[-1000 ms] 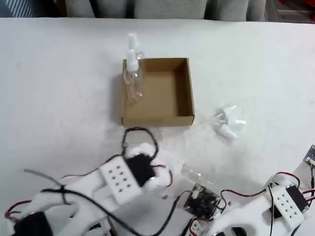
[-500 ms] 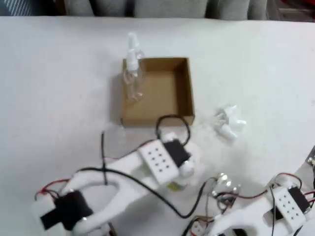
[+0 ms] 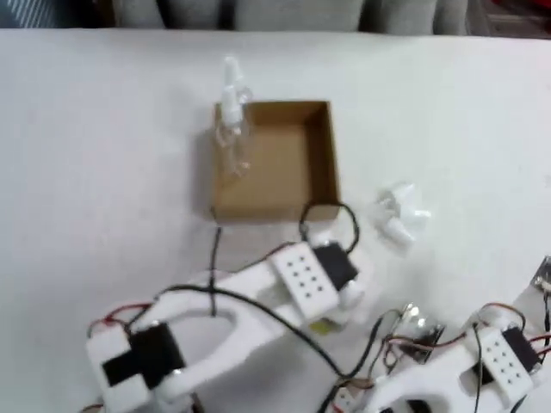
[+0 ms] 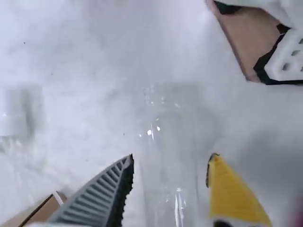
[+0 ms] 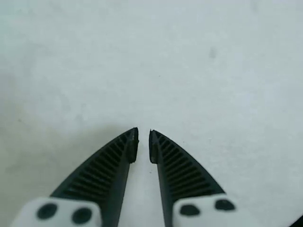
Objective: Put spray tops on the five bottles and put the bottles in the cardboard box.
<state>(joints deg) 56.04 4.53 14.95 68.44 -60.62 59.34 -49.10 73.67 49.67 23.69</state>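
The cardboard box (image 3: pixel 284 163) lies open at mid-table. One capped clear bottle (image 3: pixel 231 138) stands inside its left wall, and a second capped bottle (image 3: pixel 231 79) stands in its back left corner. Loose spray tops (image 3: pixel 400 213) lie to the right of the box. In the left wrist view my left gripper (image 4: pixel 169 161) is open around an uncapped clear bottle (image 4: pixel 165 118) that lies between the grey and yellow fingers. From above, the left arm's wrist (image 3: pixel 323 275) covers that bottle, just in front of the box's front right corner. My right gripper (image 5: pixel 143 142) is shut on nothing over bare table.
The right arm (image 3: pixel 499 361) sits at the front right edge, and the left arm's wrist board (image 3: pixel 413 320) is close beside the left gripper. Black and red cables trail across the front of the table. Open white tabletop lies to the left of and behind the box.
The left arm has swung to the right along the box's front with its gripper empty. The right arm's wrist stayed in place.
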